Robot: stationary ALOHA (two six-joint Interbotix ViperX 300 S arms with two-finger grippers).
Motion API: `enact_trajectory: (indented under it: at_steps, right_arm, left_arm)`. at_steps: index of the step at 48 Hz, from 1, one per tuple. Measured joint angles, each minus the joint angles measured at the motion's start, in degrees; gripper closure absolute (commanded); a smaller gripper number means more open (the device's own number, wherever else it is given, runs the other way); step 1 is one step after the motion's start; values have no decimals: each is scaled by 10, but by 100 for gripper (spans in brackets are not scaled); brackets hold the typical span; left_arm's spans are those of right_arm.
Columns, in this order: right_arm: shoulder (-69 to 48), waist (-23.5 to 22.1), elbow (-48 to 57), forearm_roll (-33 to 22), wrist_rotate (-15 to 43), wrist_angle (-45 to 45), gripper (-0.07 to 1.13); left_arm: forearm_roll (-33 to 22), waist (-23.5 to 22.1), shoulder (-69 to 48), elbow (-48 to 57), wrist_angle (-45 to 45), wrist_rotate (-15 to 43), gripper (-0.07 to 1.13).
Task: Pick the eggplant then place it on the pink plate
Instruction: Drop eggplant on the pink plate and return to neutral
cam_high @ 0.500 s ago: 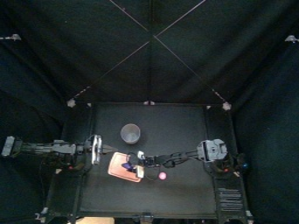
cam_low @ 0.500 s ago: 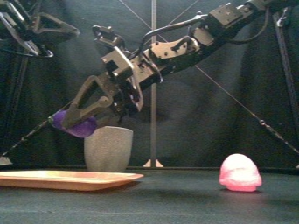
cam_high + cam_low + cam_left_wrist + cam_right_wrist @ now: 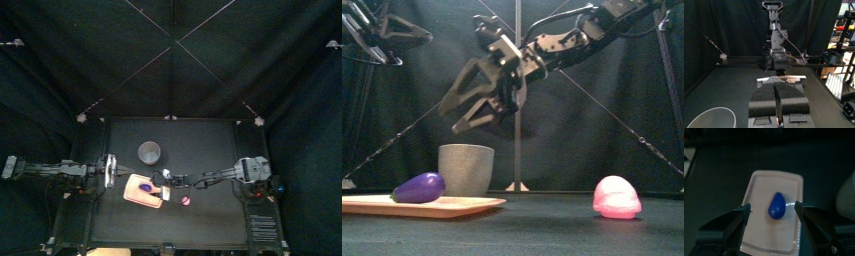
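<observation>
**Left tool** [image 3: 777,82]: held high over the left side of the desk [image 3: 201,230]. The jaws are pressed together, with nothing gripped between them. It is aimed across the desk toward the right tool.

**Plate** [image 3: 462,205]: pink and flat, laid on the desk. It is found to the right of the left tool and directly beneath the right tool.

**Eggplant** [image 3: 420,187]: purple, laid on its side on the plate, near the plate's middle in the front view. It is placed well below the right tool. In the right wrist view it is framed between the two jaws and is touched by neither.

**Cup** [image 3: 466,168]: grey, speckled, stood upright on the desk behind the plate. It is set lower than the right tool and farther back. In the front view it is seen just behind and to the right of the eggplant. It does not touch the plate.

**Right tool** [image 3: 476,120]: raised above the plate, carried on an arm reaching in from the right past the middle. It is tilted downward and leftward. The jaws are spread wide apart and nothing is held.

**Toy** [image 3: 616,197]: pink and white, rounded, stood on the desk. It is set below and to the right of the right tool, well apart from the plate.
</observation>
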Motion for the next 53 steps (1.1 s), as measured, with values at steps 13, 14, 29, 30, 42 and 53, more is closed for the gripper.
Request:
enact_trajectory:
  at_steps: [13,14,29,30,42,53]
  right_arm:
    - [-235,-43,178,0,2,-110,4]
    - [-259,-39,195,-1,0,-122,4]
    - [-514,-4,351,-35,3,-164,4]
    - [-529,-1,358,-40,1,-163,4]
    - [-655,20,433,-59,1,-131,4]
    - [-670,17,442,-60,3,-112,4]
  left_arm:
    - [1,0,-1,2,0,0,109]
    - [0,0,-2,2,1,0,109]
    - [2,0,-3,3,0,1,109]
    - [2,0,-4,4,1,1,109]
    - [2,1,-3,4,1,1,109]
    - [3,0,-3,5,1,0,109]
